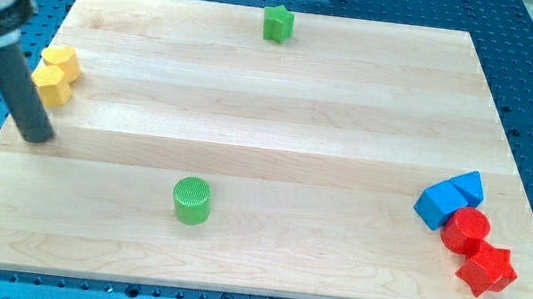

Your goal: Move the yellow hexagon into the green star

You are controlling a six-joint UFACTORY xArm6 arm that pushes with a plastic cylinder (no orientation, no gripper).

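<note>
Two yellow blocks sit touching at the board's left edge: the upper one (61,61) and the lower one (50,85); one looks like a hexagon, but I cannot tell which. The green star (278,23) stands near the view's top centre. My tip (35,134) rests on the board just below and slightly left of the lower yellow block, apart from it. The dark rod rises up to the view's top left.
A green cylinder (191,200) stands at lower centre-left. At the view's right sit two blue blocks (439,202) (468,186), a red cylinder (465,231) and a red star-like block (486,270). The wooden board (280,121) lies on a blue perforated table.
</note>
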